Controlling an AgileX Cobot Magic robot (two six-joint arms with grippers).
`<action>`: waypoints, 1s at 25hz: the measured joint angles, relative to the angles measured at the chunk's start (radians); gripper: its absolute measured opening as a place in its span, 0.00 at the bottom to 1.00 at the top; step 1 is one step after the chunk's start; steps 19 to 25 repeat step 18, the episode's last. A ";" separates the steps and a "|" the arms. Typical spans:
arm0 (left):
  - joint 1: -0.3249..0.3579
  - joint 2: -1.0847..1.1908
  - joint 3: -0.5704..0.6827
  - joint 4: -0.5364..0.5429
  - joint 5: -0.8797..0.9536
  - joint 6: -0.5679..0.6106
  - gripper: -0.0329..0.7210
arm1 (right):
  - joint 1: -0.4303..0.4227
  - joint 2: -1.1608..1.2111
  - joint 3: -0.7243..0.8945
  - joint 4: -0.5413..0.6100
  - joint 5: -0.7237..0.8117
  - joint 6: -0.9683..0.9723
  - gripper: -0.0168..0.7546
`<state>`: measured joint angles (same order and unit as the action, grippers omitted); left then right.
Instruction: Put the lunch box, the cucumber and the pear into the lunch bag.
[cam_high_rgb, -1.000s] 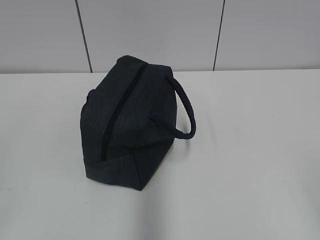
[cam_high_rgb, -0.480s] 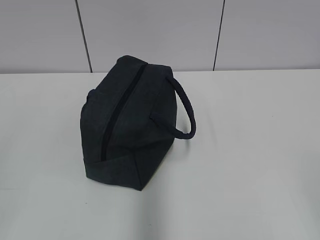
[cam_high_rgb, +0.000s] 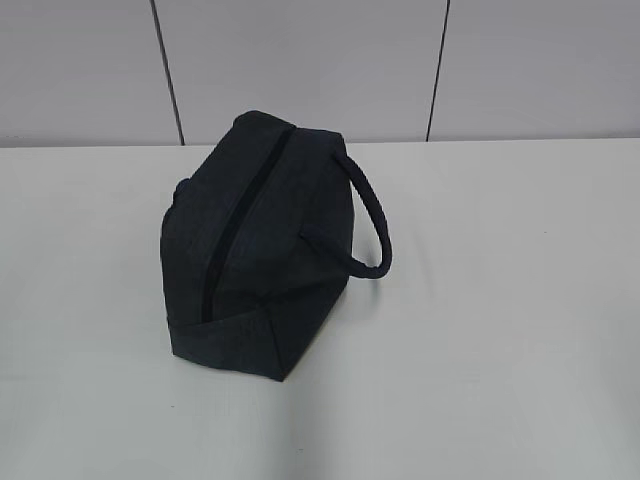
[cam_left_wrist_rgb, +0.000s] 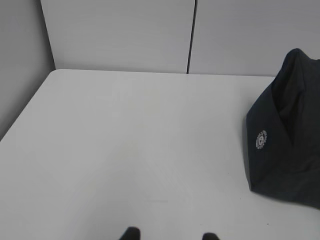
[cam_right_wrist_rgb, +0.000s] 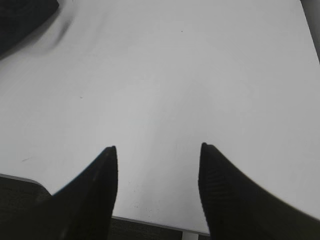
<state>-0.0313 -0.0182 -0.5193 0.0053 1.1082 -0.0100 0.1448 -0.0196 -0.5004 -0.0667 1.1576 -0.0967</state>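
1. Plainly, the white table (cam_high_rgb: 500, 300) is taking up most of every view, with grey wall panels (cam_high_rgb: 300, 60) standing along its far edge.
2. Sitting left of centre on it is the lunch bag (cam_high_rgb: 255, 250), dark navy and boxy, its zipper (cam_high_rgb: 235, 225) running from the far end towards the near end and looking closed as far as I can tell; its looped handle (cam_high_rgb: 365, 215) is hanging off the right side.
3. No lunch box, cucumber or pear is showing in any view, so they are either already inside the zipped bag or out of sight; I cannot tell which.
4. Over bare table at the near right, the right gripper (cam_right_wrist_rgb: 157, 150) is holding its two dark fingers (cam_right_wrist_rgb: 100, 170) wide apart with nothing between them, a corner of the bag showing at the far left of its view.
5. Only the two tips of the left gripper (cam_left_wrist_rgb: 170, 236) are peeking in at the bottom of its view, spread apart and empty, with the bag's end panel and its small round logo (cam_left_wrist_rgb: 261, 139) off to the right.
6. Judging from this, the work looks either finished or not started; if items are waiting, doing it well is meaning opening the zipper fully first, one gripper steadying the fabric while the other is pulling.
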 joint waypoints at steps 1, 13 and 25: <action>0.000 0.000 0.000 0.000 0.000 0.000 0.36 | 0.000 0.000 0.000 0.000 0.000 0.000 0.56; 0.000 0.000 0.000 0.000 0.000 0.000 0.36 | -0.002 0.000 0.000 0.002 0.000 0.000 0.56; 0.000 0.000 0.000 0.000 0.000 0.000 0.36 | -0.002 0.000 0.000 0.002 0.000 0.000 0.56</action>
